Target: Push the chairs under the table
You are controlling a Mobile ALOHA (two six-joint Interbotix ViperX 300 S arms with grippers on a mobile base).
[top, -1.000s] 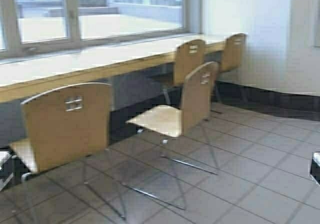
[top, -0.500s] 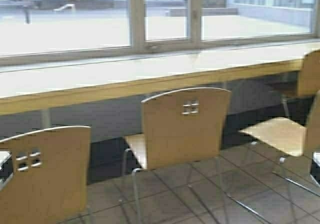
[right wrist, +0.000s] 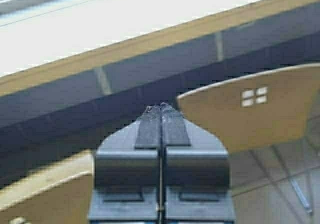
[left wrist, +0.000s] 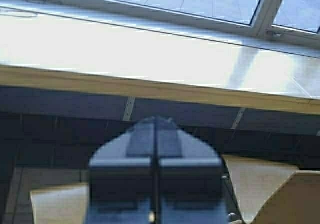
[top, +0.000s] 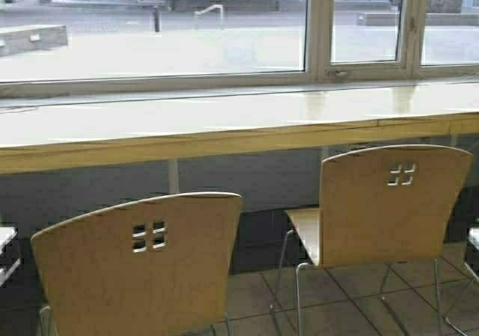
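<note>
Two tan plywood chairs stand pulled out from the long pale-wood table (top: 224, 147). The left chair (top: 142, 265) shows its backrest close in front of me. The right chair (top: 393, 205) stands farther right, its seat toward the table. My left gripper (left wrist: 156, 120) is shut and empty, held in the air and pointing at the table edge (left wrist: 150, 87), above a chair (left wrist: 55, 204). My right gripper (right wrist: 161, 107) is shut and empty, pointing under the table edge (right wrist: 125, 47), with a chair backrest (right wrist: 260, 109) beside it.
A wide window (top: 314, 22) runs behind the table. Under the table is a dark wall with pale brackets (top: 173, 177). The floor is grey tile (top: 352, 298). White parts of my frame show at the left edge (top: 4, 250) and right edge (top: 473, 239).
The robot has moved to the left: the whole scene has shifted right. The far chairs have left the view and another chair has come in at the lower left.
</note>
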